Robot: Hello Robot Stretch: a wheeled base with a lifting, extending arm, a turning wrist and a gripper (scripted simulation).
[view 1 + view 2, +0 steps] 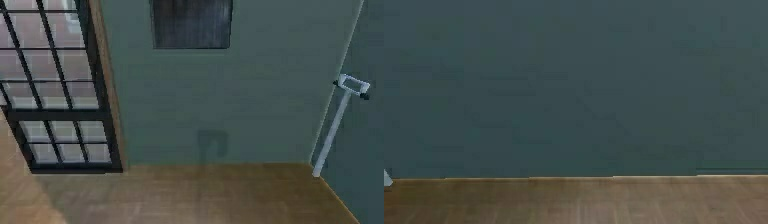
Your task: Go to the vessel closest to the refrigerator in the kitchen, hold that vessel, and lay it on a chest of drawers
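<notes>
In the forward view a grey-green wall [230, 100] stands close ahead, with a dark framed picture [192, 22] hung high on it. In the arm side view a plain grey-green wall [574, 90] runs along above a strip of wooden floor [584, 203].
A black-framed glazed door or window [50, 90] with many panes leans at the forward view's left. A pale thin upright post with a small bracket on top [335, 125] stands by the corner at the right. Wooden floor [190, 195] lies in front of the wall.
</notes>
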